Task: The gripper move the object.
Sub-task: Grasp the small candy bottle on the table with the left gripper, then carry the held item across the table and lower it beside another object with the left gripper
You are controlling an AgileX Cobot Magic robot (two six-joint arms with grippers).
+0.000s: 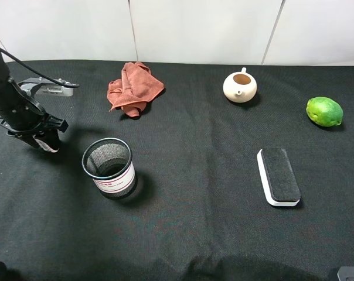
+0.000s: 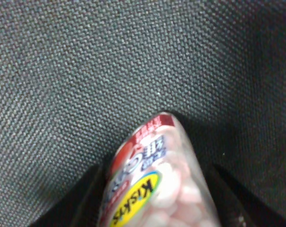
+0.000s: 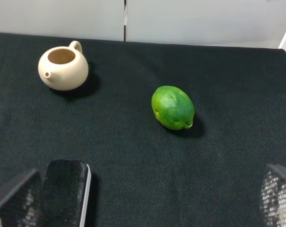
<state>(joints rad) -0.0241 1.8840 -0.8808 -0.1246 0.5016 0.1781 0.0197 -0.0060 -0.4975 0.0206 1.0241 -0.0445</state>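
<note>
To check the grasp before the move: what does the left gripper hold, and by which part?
The left gripper is shut on the small bottle, with its jaws on the two sides of the labelled body; the cap is hidden.

We see a black woven counter (image 1: 194, 234), rust-red cloth (image 1: 133, 88), cream teapot (image 1: 240, 86), green lime (image 1: 324, 111), black mesh cup (image 1: 108, 167), and a bottle (image 2: 157, 184) with pinkish contents and yellow-red label.

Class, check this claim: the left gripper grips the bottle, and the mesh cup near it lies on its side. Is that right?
No. The left gripper does grip the bottle, but the mesh cup stands upright, mouth up, as the exterior high view shows.
</note>
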